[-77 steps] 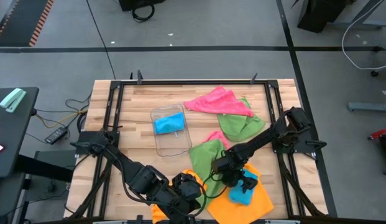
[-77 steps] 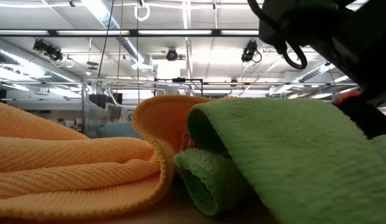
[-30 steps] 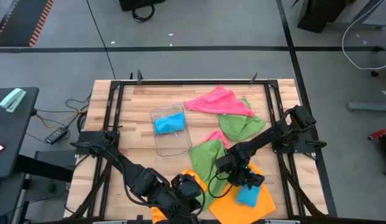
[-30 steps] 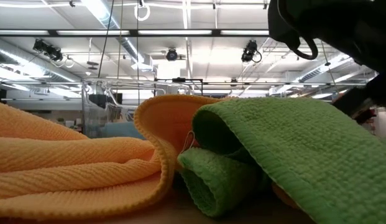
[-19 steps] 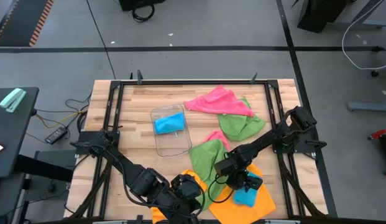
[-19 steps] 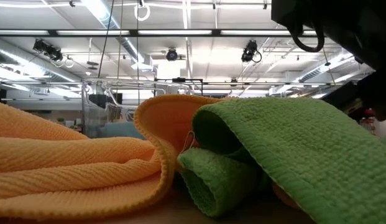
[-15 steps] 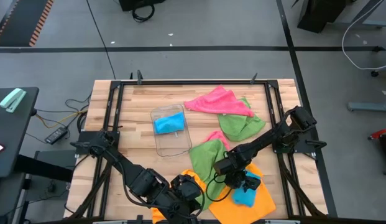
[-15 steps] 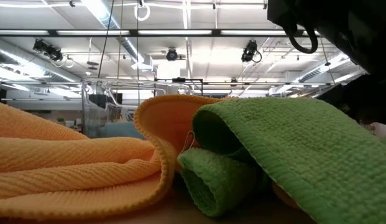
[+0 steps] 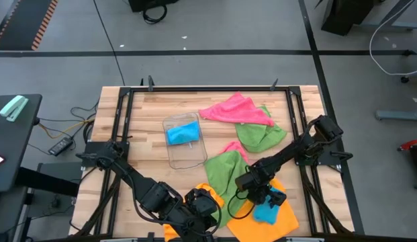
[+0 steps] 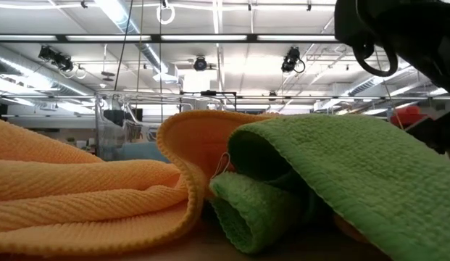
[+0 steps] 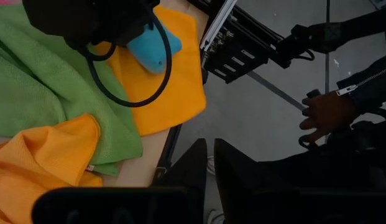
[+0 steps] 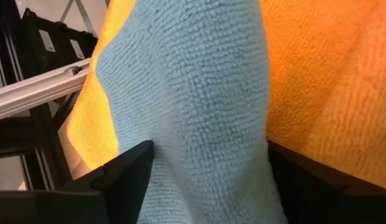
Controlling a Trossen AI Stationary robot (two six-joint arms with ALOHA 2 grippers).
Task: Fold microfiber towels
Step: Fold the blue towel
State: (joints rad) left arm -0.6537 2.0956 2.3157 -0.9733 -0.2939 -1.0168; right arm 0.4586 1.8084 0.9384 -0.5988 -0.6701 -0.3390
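Looks like the grasp step: right gripper [image 9: 269, 199] is standing with jaws wide, straddling the bunched blue towel [image 9: 265, 212], which is lying on the flat orange towel [image 9: 283, 216]. Next it needs to close on the blue towel. Left gripper [image 9: 205, 215], jaws shut and empty, is waiting beside the crumpled green towel [image 9: 221, 173].

The blue towel [image 12: 193, 106] was nubbly matt cloth; the orange towel [image 10: 80, 192] ribbed weave; the table [image 9: 154, 107] pale wood; the tray [image 9: 184, 156] clear glossy plastic.
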